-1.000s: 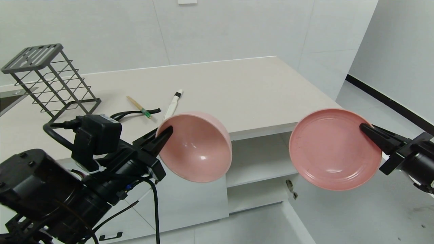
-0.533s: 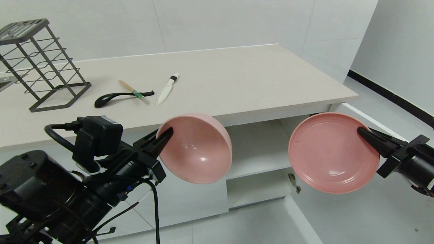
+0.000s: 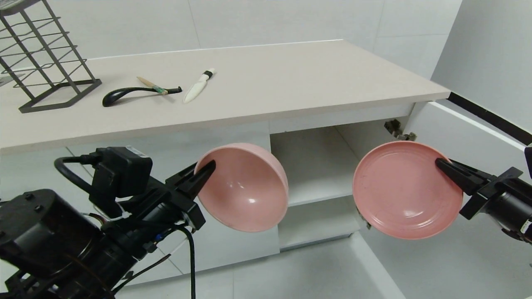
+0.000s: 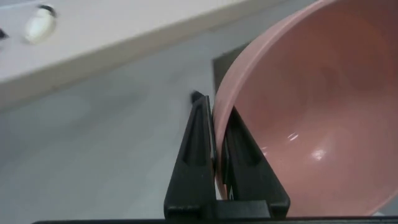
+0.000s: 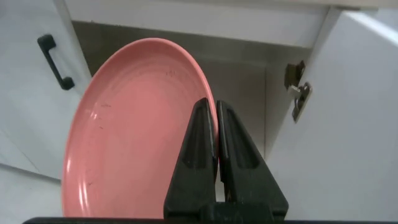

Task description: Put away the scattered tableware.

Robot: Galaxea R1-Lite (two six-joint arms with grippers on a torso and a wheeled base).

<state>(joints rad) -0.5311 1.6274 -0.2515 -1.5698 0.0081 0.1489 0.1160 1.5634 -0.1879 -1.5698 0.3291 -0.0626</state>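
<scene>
Open white cabinet [image 3: 309, 155] behind. L gripper [image 3: 210, 165] clamps glossy pink bowl [image 3: 245, 195] by rim; R gripper [image 3: 440, 162] clamps ringed pink plate [image 3: 399, 191] by rim.

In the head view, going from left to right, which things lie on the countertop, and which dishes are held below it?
Countertop: wire rack, black spoon, white knife. Held: pink bowl in left pincer, pink plate in right pincer.
</scene>
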